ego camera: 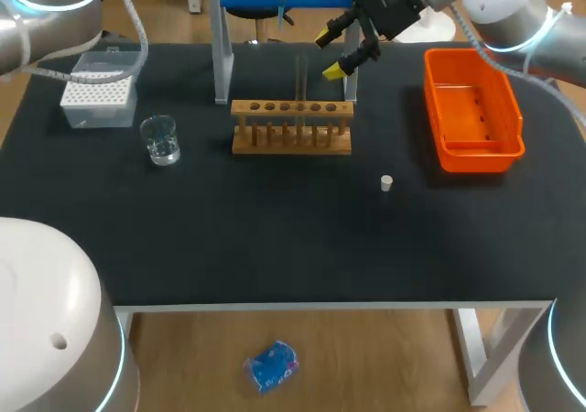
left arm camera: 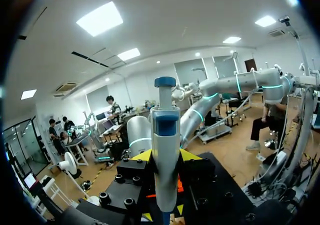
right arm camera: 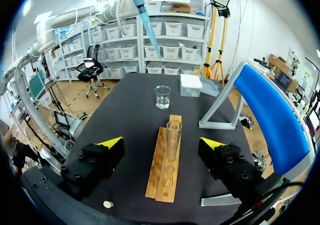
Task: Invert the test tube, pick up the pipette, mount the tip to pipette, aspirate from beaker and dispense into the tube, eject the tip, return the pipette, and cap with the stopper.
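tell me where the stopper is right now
In the head view the stopper lies on the black table, right of centre. It is on the robot's side of the wooden rack, near its right end, and just left of the orange bin.

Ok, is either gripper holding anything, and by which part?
The left gripper grips the pipette by its white body, below the blue plunger end. The right gripper is open and empty, the test tube ahead of it.
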Controlling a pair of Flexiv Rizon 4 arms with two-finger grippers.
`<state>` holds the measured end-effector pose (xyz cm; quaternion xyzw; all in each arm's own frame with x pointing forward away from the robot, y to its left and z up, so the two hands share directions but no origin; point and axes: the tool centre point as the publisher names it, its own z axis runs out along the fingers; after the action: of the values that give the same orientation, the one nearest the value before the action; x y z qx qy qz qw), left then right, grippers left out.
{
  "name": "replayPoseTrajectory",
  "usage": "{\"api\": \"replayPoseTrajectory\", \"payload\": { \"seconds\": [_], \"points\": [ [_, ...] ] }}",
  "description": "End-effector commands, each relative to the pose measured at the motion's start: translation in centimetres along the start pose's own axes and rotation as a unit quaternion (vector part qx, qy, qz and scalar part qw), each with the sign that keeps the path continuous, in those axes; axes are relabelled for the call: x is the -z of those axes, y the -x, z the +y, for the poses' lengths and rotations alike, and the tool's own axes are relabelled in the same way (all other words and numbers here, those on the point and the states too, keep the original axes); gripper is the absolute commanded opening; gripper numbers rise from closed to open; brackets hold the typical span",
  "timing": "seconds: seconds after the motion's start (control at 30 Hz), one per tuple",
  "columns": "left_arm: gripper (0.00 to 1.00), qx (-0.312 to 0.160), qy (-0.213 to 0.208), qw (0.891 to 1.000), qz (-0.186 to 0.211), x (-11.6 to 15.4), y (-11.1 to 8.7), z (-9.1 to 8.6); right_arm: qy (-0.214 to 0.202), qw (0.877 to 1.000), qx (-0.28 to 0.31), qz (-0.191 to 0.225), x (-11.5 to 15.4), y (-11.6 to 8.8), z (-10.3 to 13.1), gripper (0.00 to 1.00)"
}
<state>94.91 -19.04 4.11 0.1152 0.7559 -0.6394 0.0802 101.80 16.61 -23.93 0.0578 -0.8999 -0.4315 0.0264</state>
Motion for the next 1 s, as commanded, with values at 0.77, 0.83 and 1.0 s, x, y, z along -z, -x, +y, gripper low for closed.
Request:
{"api": "replayPoseTrajectory", "payload": {
  "seconds": [0.77,0.83,1.0],
  "points": [
    [0.00,0.009,-0.006,1.000,0.023,-1.1,0.8,0.6,-0.001,1.000,0.000,0.002,0.1,0.1,0.0,1.00],
    [0.00,0.016,-0.008,0.999,0.029,-1.7,1.0,1.1,-0.001,1.000,0.000,0.002,0.1,0.1,0.0,1.00],
    [0.00,0.032,-0.017,0.999,0.028,-2.8,1.8,2.3,-0.001,1.000,0.000,0.002,0.1,0.1,0.0,1.00]
  ]
}}
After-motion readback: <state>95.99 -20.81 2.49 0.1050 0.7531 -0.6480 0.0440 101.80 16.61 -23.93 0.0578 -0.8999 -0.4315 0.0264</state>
